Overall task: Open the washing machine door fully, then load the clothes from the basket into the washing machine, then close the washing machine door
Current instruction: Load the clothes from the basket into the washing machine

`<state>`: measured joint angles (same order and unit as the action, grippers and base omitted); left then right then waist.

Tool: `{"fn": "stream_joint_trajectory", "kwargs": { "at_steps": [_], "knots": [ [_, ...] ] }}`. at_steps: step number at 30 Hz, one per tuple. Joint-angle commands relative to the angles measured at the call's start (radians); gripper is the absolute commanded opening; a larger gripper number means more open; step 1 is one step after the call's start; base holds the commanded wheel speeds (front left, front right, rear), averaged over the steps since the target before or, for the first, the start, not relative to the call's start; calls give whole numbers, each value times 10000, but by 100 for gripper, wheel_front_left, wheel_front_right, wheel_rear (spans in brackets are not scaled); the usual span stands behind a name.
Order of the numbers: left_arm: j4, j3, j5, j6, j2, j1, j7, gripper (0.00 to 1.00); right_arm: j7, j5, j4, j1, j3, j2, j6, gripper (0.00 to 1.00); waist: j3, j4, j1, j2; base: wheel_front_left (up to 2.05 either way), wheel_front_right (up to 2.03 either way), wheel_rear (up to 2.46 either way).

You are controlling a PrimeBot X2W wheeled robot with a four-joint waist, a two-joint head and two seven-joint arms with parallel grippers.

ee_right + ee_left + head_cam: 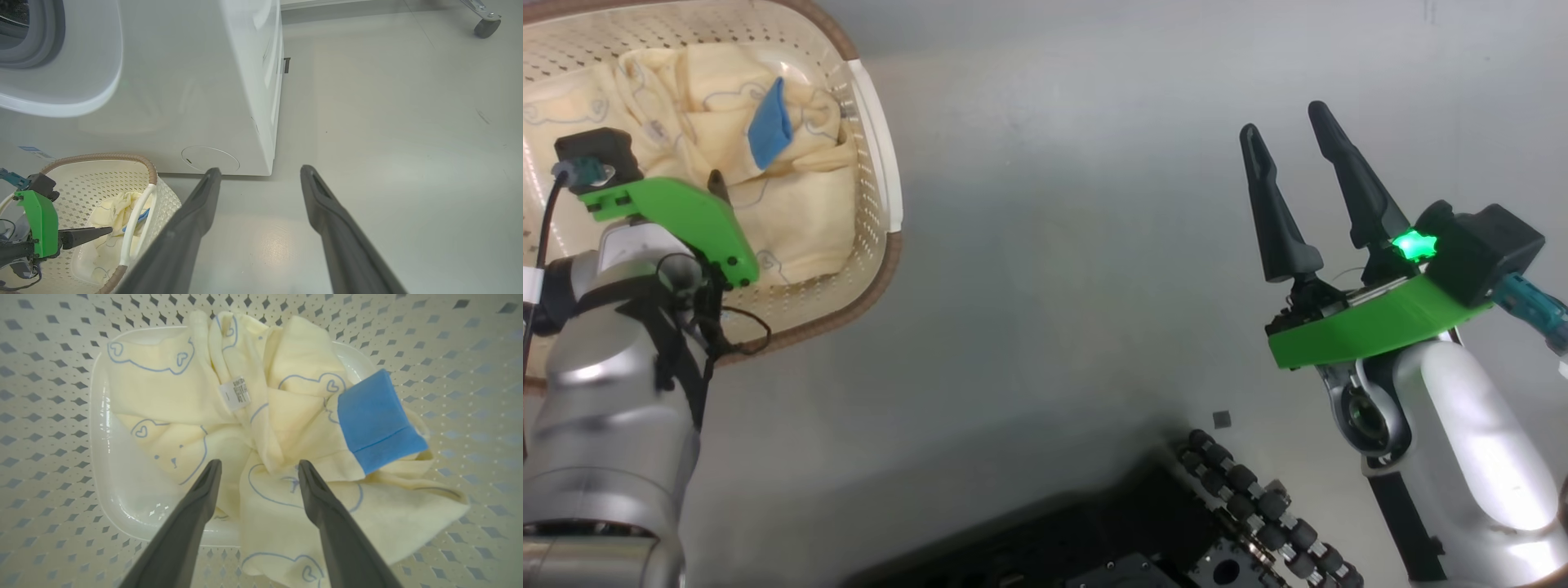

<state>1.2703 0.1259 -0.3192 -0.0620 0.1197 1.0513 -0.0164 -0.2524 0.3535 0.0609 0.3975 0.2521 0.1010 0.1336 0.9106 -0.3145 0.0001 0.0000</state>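
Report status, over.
Left gripper in basket, jaws open over clothes. Right gripper open, above floor. Nothing between left jaws and clothes.

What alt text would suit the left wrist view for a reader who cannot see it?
The open left gripper is aimed at the clothes: crumpled pale yellow fabric with thin blue bear outlines, a bright blue patch at right and a small white tag. They lie in the basket, with perforated cream walls all round.
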Motion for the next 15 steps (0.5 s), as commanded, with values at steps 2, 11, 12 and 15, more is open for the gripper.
{"fn": "stream_joint_trajectory", "kwargs": {
  "at_steps": [2, 11, 12, 15],
  "knots": [
    [8, -149, -52, -130, 455, -41, 137, 100, -94, 84, -306, -258, 99, 137, -29, 100, 256, -66, -1, 0, 0, 0, 0],
    [95, -123, -149, -247, 588, 158, 222, 100, -94, 132, -362, -191, 88, 144, -29, 100, 613, -153, -1, 0, 0, 0, 0],
    [102, -119, -164, -254, 590, 172, 235, 100, -94, 134, -364, -182, 92, 142, -29, 100, 641, -165, -1, 0, 0, 0, 0],
    [122, -108, -212, -248, 599, 210, 255, 100, -94, 149, -339, -146, 108, 121, -29, 100, 690, -201, -1, 0, 0, 0, 0]
  ]
}}
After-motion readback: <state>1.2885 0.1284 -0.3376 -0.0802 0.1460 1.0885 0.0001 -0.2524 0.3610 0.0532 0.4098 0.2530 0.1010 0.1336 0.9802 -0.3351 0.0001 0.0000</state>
